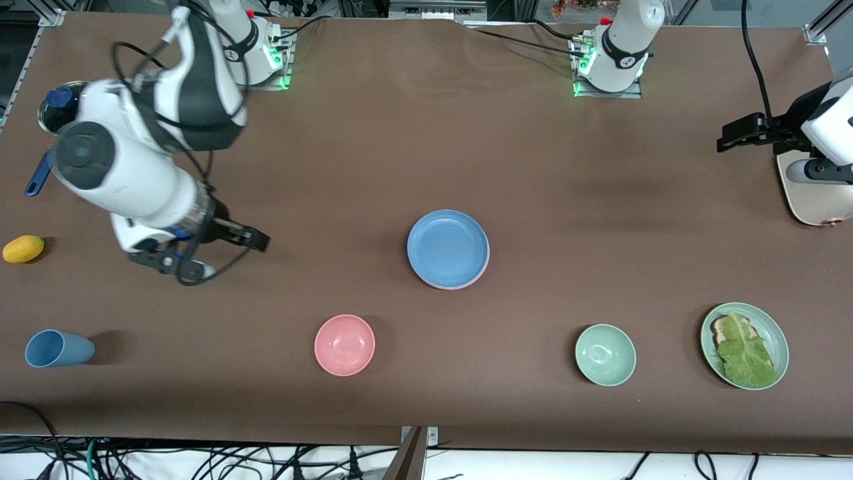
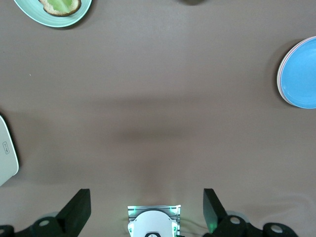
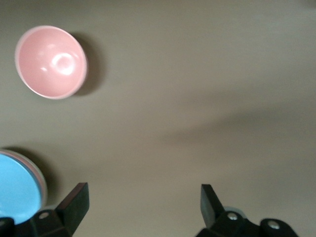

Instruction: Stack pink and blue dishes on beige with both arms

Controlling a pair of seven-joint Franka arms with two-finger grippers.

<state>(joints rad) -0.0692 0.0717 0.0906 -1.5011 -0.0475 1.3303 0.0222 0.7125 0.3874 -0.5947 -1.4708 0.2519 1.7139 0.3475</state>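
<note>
Brown cloth covers the table [image 1: 373, 153], and both arms hang above it with nothing in hand.

The right claw [image 1: 220, 250] is up over bare cloth toward the right arm's end of the table, its fingers [image 3: 74, 205] spread wide and empty. Off to one side of it, toward the middle of the table, sits the stack of plates: the blue plate [image 1: 448, 249] lies on top, with a thin pink rim [image 2: 280, 81] showing just under its edge. What lies beneath that I cannot tell. A pink bowl [image 1: 344, 345] stands on its own between this claw and the stack but nearer to the front camera, well apart from both. A yellow fruit [image 1: 23, 249] and a blue cup [image 1: 58, 348] lying on its side are out at the right arm's end of the table.

The left claw [image 1: 746, 132] is up over the left arm's end of the table, fingers [image 2: 76, 212] also wide apart and holding nothing. Just beside and partly under its arm is a cream toaster [image 1: 810, 200]. A green bowl [image 1: 605, 355] and a green plate [image 1: 744, 345] carrying toast and a lettuce leaf stand nearer to the front camera than this claw. Nothing lies between either claw and the stack.
</note>
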